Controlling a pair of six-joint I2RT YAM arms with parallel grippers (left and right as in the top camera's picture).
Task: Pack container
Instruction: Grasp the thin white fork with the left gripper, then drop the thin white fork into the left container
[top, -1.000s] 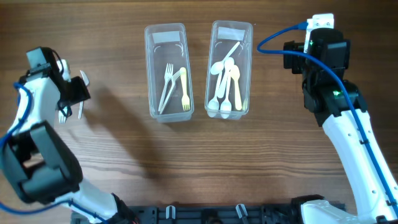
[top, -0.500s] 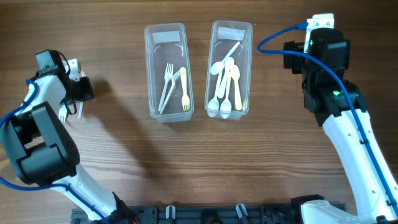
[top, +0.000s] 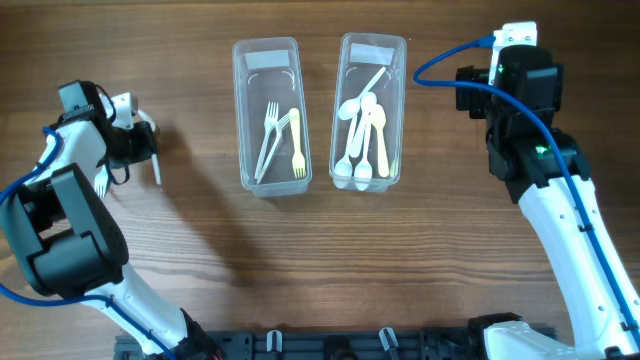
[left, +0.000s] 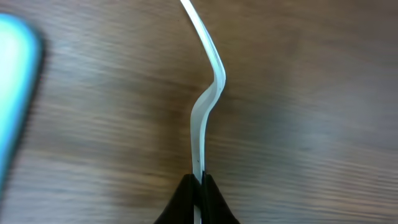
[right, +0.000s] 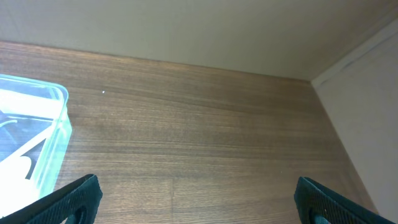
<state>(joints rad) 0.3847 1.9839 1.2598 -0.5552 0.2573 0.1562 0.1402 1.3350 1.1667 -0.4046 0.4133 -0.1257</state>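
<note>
— Where did we find the left gripper (left: 199, 194)?
— Its jaws were pressed together on the handle of a white plastic utensil (left: 208, 93), over the tabletop (left: 311, 93) at the far left. We couldn't tell what kind of head it had. A white fork (top: 100, 182) lay just beside that arm.
— And the containers?
— Well apart to the right, side by side. The left container (top: 240, 120) held white and yellow forks (top: 268, 140), and the right container (top: 400, 110) held spoons (top: 360, 130).
— The right gripper (right: 199, 205)?
— We saw its jaws spread wide, holding nothing, over bare tabletop near the right container's corner.
</note>
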